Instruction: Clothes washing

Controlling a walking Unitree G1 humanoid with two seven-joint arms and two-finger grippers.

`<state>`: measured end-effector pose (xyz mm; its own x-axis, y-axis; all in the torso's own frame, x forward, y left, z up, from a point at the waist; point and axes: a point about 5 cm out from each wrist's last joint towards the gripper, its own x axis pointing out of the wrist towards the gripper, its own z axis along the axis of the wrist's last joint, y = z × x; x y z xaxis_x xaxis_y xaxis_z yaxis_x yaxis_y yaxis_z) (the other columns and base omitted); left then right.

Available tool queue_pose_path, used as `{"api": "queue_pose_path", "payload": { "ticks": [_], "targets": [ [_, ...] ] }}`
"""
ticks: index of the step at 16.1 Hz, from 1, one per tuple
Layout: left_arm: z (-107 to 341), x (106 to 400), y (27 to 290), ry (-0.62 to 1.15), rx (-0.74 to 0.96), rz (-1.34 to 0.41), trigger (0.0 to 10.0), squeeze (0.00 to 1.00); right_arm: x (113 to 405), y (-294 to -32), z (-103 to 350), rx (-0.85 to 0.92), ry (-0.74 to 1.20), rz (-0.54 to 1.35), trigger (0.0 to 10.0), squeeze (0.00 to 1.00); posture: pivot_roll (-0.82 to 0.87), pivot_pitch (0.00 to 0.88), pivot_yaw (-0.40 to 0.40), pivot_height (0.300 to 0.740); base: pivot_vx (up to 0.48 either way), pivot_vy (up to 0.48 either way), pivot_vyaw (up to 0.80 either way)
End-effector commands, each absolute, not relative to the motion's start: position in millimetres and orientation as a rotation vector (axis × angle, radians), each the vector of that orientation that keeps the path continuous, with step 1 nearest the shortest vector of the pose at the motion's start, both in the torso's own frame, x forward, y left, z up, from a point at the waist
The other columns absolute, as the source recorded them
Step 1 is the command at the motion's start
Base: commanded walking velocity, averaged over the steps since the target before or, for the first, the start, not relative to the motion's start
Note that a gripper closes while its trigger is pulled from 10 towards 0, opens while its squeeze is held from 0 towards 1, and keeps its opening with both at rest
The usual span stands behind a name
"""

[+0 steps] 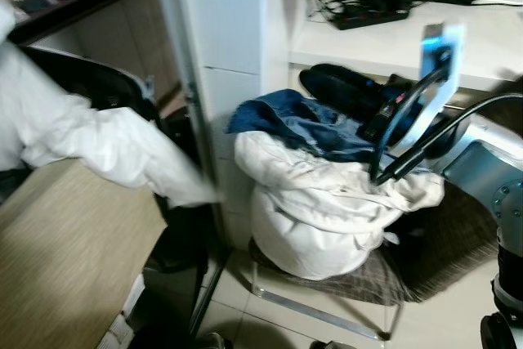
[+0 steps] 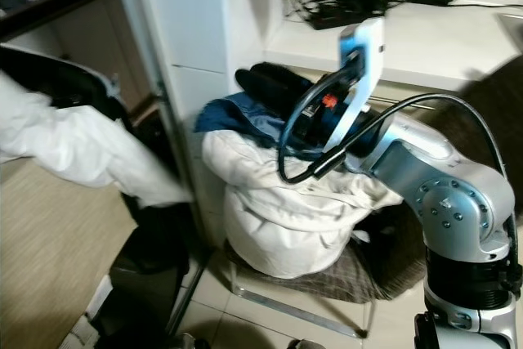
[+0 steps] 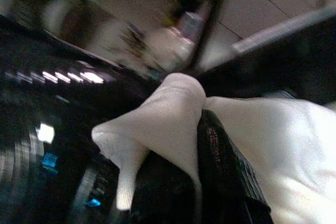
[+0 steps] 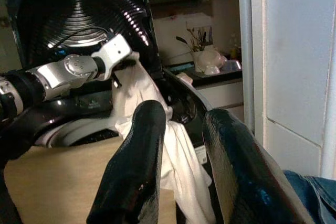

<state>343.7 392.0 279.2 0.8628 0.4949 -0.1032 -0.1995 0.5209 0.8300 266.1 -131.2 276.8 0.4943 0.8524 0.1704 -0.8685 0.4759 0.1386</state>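
A white garment hangs over the open top-loading washer, and my left gripper is shut on a fold of it. From the right wrist view, the left arm holds that garment in front of the raised black lid. A laundry pile sits on a low chair: a white bundle with blue jeans on top. My right gripper hovers just above the jeans, pointing towards the washer. Its fingers stand open with nothing between them.
A white pillar stands between the washer and the chair. Behind the pile, a white shelf carries a black tangle of cables. A dark bin sits on the tiled floor by the washer.
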Motion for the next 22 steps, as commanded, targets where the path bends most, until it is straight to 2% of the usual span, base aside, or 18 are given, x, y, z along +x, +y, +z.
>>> {"api": "queue_pose_path", "payload": {
  "ticks": [1, 2, 3, 4, 12, 16, 18, 20, 22],
  "targets": [
    [275.5, 337.5, 399.4, 0.401, 0.86, 0.416, 2.9, 0.0, 261.1, -127.2, 275.4, 0.186, -0.069, 1.081, 10.0, 0.0, -0.09, 0.011, 0.086, 0.74, 0.0, 0.0, 0.0],
    [263.8, 334.5, 401.0, 0.47, 0.807, 0.373, 7.7, 0.0, 257.9, -124.2, 273.0, 0.174, -0.052, 1.107, 10.0, 0.0, -0.09, 0.011, 0.086, 0.74, 0.0, 0.0, 0.0],
    [260.9, 333.6, 401.1, 0.479, 0.763, 0.353, 10.0, 0.0, 255.0, -120.5, 268.3, 0.153, -0.027, 1.132, 10.0, 0.0, -0.09, 0.007, 0.082, 0.74, 0.0, 0.0, 0.0],
    [262.5, 332.9, 401.3, 0.483, 0.712, 0.334, 10.0, 1.0, 253.7, -117.2, 262.6, 0.133, -0.001, 1.144, 10.0, 0.0, -0.09, 0.007, 0.081, 0.74, 0.0, 0.0, 0.0],
    [257.9, 328.2, 402.5, 0.535, 0.566, 0.28, 10.0, 1.0, 255.0, -118.8, 251.8, 0.128, 0.04, 1.138, 10.0, 0.0, -0.07, 0.004, 0.081, 0.74, 0.0, 0.0, 0.0],
    [245.4, 329.7, 396.9, 0.464, 0.317, 0.241, 10.0, 1.0, 268.0, -121.8, 237.6, 0.17, 0.094, 1.01, 10.0, 0.0, -0.07, 0.0, 0.072, 0.74, 0.0, 0.0, 0.0],
    [243.8, 329.2, 400.6, 0.369, 0.207, 0.341, 10.0, 1.0, 273.0, -121.5, 230.6, 0.21, 0.117, 0.949, 10.0, 0.0, -0.06, 0.0, 0.069, 0.74, 0.0, 0.0, 0.0],
    [245.8, 324.0, 409.7, 0.31, 0.223, 0.445, 10.0, 1.0, 274.7, -122.6, 228.0, 0.244, 0.107, 0.906, 10.0, 0.0, -0.06, 0.0, 0.06, 0.74, 0.0, 0.0, 0.0],
    [255.8, 320.4, 416.6, 0.261, 0.386, 0.539, 10.0, 1.0, 277.9, -122.5, 223.4, 0.266, 0.113, 0.863, 10.0, 0.0, -0.06, 0.0, 0.056, 0.74, 0.0, 0.0, 0.0]
  ]
}}
